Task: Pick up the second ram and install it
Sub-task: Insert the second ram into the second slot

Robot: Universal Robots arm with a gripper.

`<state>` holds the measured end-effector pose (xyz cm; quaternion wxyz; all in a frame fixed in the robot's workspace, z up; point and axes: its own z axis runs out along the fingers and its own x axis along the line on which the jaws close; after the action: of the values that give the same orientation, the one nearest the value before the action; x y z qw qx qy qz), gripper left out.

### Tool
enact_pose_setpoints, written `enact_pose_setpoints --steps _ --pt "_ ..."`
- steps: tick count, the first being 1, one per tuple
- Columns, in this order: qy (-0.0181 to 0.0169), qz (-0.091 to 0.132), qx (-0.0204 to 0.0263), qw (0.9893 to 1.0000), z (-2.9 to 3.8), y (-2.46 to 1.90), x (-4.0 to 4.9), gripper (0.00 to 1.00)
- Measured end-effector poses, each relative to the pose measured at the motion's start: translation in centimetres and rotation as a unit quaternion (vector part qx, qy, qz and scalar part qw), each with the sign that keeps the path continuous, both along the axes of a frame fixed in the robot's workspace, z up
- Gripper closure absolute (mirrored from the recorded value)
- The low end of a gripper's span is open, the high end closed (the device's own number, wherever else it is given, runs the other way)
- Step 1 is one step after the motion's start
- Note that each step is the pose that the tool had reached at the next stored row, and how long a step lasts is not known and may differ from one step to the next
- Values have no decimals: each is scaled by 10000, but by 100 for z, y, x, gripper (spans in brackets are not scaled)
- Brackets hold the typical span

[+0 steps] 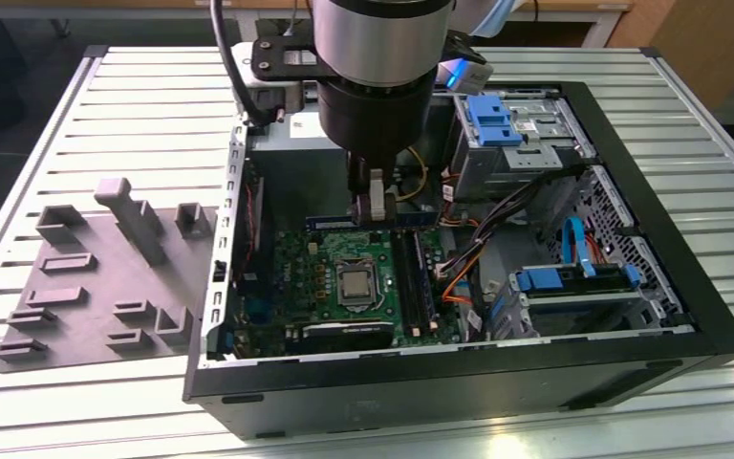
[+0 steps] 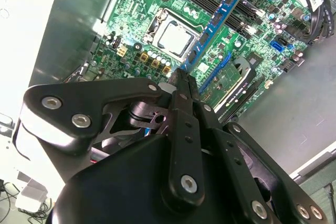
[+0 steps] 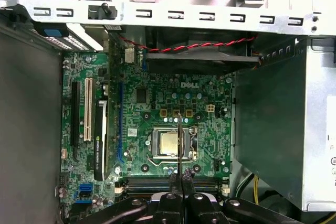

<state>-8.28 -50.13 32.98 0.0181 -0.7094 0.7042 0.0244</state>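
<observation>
a slatted metal counter (image 1: 125,105) carries the open computer case (image 1: 469,382); the jaws clench the middle of the second ram (image 2: 220,14), poising it above the green motherboard (image 3: 157,98), likely for alignment with the slots.

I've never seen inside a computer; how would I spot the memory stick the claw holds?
Find the open black computer case on the slatted metal table, then the green motherboard inside. Over it, the robot's black claw pinches a long, narrow, flat blue memory stick. Unlike the black slots fixed on the board, it is blue and carries black chips.
</observation>
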Motion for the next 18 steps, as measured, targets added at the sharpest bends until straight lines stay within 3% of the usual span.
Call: enact_pose_setpoints --steps 6,18 --pt "0 -62 0 10000 -1 0 0 88" --pt "0 -426 0 9991 -1 0 0 88"
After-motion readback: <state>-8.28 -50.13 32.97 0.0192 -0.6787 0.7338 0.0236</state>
